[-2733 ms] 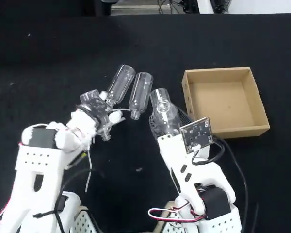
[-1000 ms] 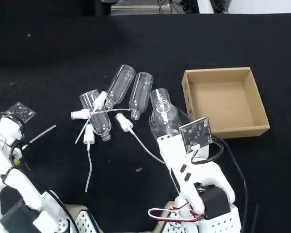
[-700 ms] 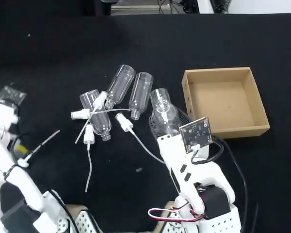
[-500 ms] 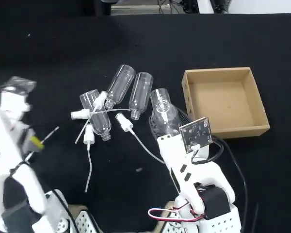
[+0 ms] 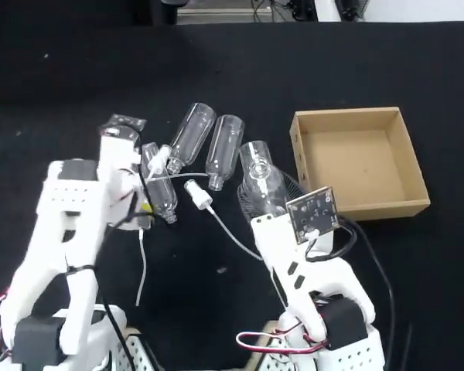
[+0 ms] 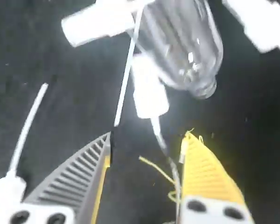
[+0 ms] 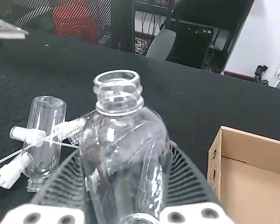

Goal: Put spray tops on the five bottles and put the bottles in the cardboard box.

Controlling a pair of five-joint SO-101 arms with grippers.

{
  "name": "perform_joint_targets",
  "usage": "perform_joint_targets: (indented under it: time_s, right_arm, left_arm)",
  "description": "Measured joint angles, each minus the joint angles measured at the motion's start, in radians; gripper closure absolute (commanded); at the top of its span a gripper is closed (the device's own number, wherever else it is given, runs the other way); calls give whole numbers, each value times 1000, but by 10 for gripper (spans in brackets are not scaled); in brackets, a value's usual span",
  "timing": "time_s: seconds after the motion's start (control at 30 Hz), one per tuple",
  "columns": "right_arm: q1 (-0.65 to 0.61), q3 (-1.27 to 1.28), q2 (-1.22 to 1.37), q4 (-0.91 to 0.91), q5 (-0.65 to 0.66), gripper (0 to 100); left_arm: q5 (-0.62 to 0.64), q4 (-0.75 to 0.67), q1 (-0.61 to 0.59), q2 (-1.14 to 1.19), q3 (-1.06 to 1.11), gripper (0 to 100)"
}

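Observation:
My right gripper [image 5: 267, 199] [image 7: 126, 156] is shut on a clear bottle [image 5: 259, 179] [image 7: 123, 135] held upright with its neck bare. My left gripper [image 5: 138, 210] [image 6: 144, 140] hangs open low over the black table. A white spray top [image 6: 149, 95] lies just ahead of its fingers, its thin tube running back between them. Beside that top lies a clear bottle [image 5: 160, 185] [image 6: 182, 46] on its side. Two more bottles [image 5: 193, 133] [image 5: 226, 147] lie farther back. Another spray top [image 5: 199, 193] with a long tube lies between the arms.
The open cardboard box [image 5: 348, 114] [image 7: 252, 154] stands at the right, close beside the held bottle. More loose spray tops [image 6: 100, 21] [image 6: 259, 25] [image 7: 25, 134] lie around the lying bottle. The far strip of the black table is bare.
My left arm has swung in from the table's far left edge to the spray tops beside the lying bottle. The right arm and its bottle have not moved.

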Motion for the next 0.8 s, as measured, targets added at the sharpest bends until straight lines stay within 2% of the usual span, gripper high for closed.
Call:
perform_joint_targets:
  time_s: [0.4, 0.8]
  right_arm:
    - [0, 0, 0, 0, 0, 988]
    - [0, 0, 0, 0, 0, 988]
  left_arm:
    - [222, -338, 52, 2, 216, 780]
    - [241, -436, 78, 2, 278, 780]
